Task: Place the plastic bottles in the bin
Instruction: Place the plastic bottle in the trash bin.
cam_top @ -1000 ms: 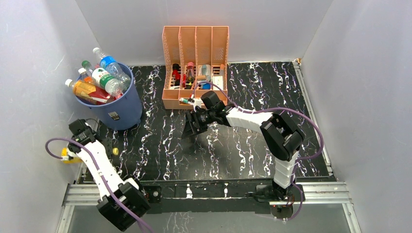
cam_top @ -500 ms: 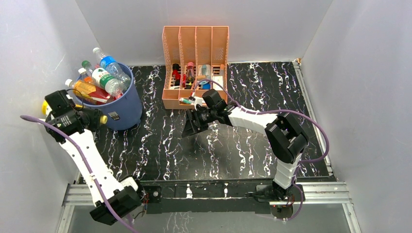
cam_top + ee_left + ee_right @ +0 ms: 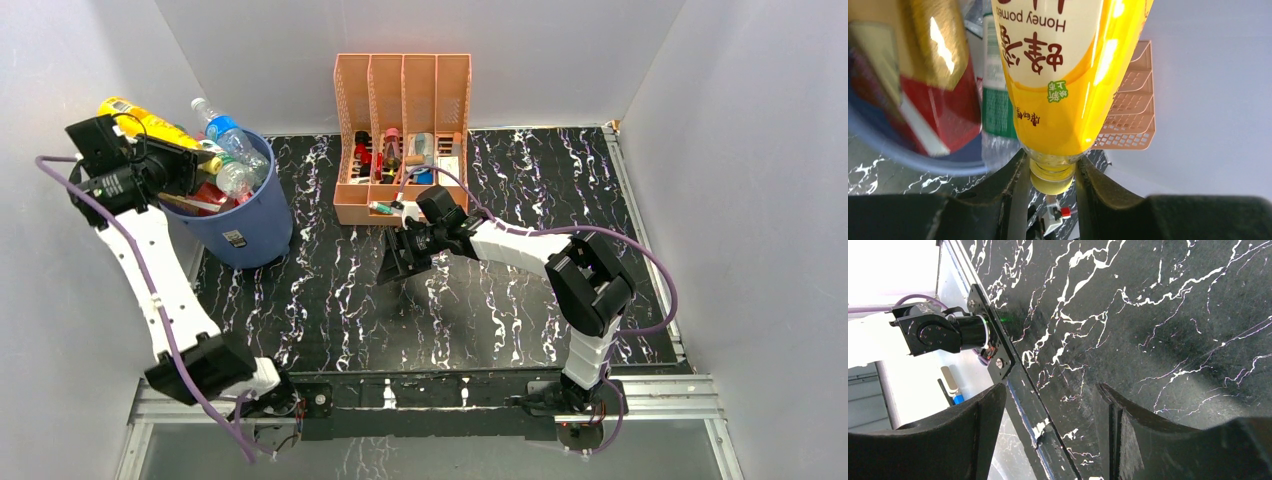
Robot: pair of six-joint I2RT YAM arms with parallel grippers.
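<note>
Left arm [image 3: 150, 280] risen high; left gripper [image 3: 1050, 172] clamps yellow bottle [image 3: 1063, 75] at bin [image 3: 250, 220] rim; right gripper [image 3: 1048, 390] spread, empty.

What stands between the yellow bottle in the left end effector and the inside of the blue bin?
Only the bottles already piled in the bin: they stick up above its rim, directly beside the yellow bottle held by the left end effector.

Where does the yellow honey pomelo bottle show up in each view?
Top external: the yellow honey pomelo bottle is at upper left, at the blue bin's left rim.
Left wrist: it fills the top centre, cap down between the fingers.
Right wrist: not in it.
Shared landmark: the black marbled table, visible in all three.
</note>
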